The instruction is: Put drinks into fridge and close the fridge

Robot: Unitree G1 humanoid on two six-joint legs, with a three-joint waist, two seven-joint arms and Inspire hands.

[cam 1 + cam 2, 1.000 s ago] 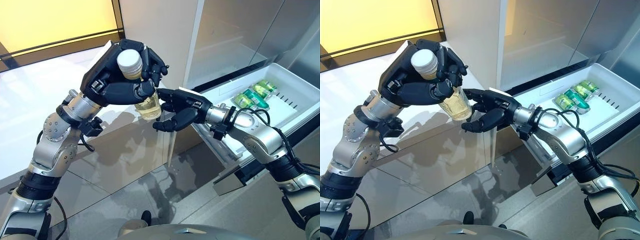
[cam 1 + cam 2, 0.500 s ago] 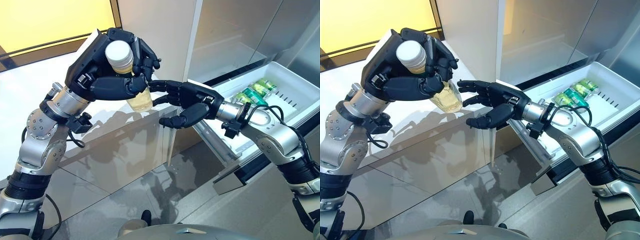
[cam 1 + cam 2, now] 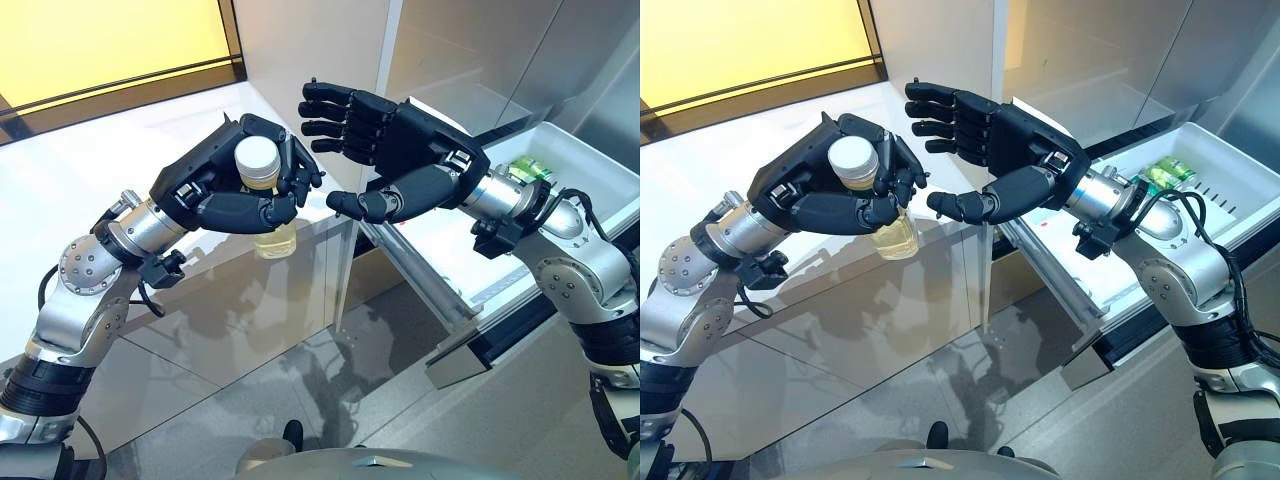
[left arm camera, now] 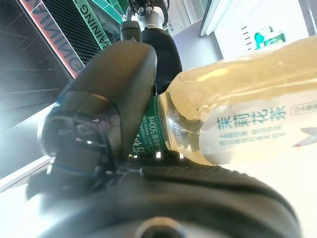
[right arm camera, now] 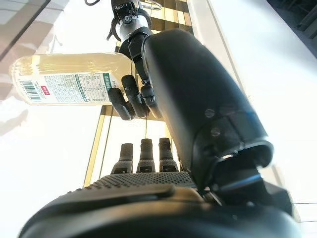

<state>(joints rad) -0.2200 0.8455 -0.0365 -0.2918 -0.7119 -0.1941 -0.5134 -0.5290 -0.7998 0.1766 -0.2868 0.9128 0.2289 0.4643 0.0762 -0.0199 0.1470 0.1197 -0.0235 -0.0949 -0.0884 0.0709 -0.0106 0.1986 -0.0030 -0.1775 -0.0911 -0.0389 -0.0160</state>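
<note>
My left hand point(image 3: 225, 195) is shut on a clear bottle of pale yellow drink point(image 3: 276, 238) with a white cap point(image 3: 255, 158), holding it upright in the air left of the fridge. The left wrist view shows the bottle point(image 4: 237, 119) in my curled fingers point(image 4: 109, 114). My right hand point(image 3: 415, 150) is open and empty, fingers spread, palm facing the bottle from the right, a little apart from it. The right wrist view shows the bottle point(image 5: 69, 79) past its straight fingers point(image 5: 141, 156). The white fridge drawer point(image 3: 1240, 190) is pulled out at the right and holds green cans point(image 3: 525, 172).
The shiny front of the white counter is under both hands, its edge close to the drawer's front corner point(image 3: 455, 360). Steel fridge doors point(image 3: 470, 50) rise behind the drawer. A yellow wall panel point(image 3: 100, 40) is at the far left.
My right hand came off the bottle and rose. My left hand lowered the bottle a little and tilted it more upright.
</note>
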